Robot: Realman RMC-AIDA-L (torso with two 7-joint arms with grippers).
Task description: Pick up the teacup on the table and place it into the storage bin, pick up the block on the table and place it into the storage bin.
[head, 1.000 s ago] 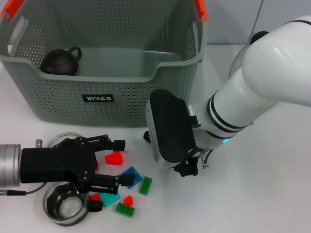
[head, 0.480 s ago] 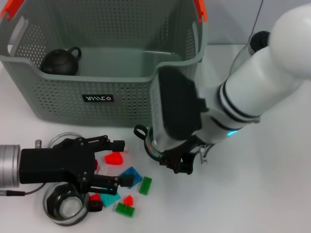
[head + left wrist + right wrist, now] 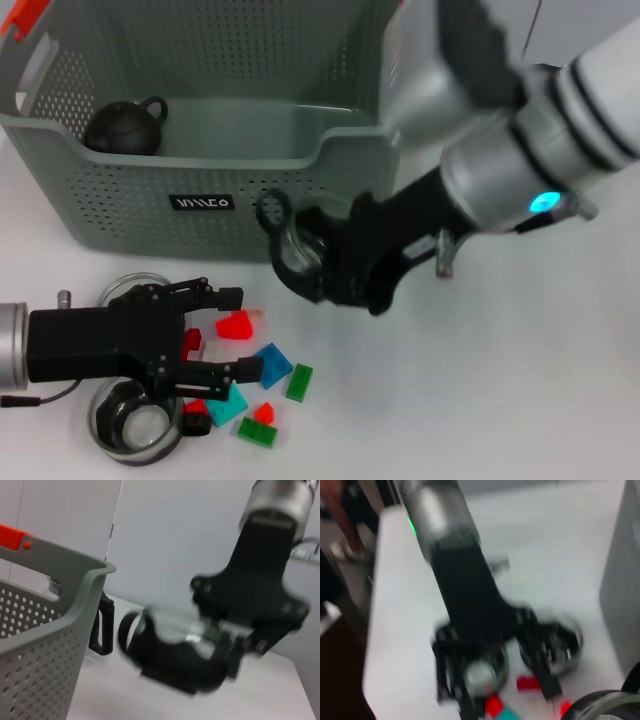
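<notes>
The right gripper (image 3: 318, 262) has its jaws clamped on the teacup (image 3: 298, 245), a small clear glass cup with a dark loop handle, held in the air in front of the storage bin's (image 3: 120, 215) perforated front wall, just right of the black label (image 3: 203, 203). Glass like that looks light but slick and breakable, so I'd say a grip across the rim and wall beats hooking the handle.

To clear the bin's front rim it needs to go higher; there's open floor inside beside the black teapot (image 3: 122, 127).

The left gripper (image 3: 240, 335) hovers over the table's (image 3: 520, 400) front-left part, fingers spread wide above the small blocks. They're stiff, light plastic, easy to pinch on the flat sides.
</notes>
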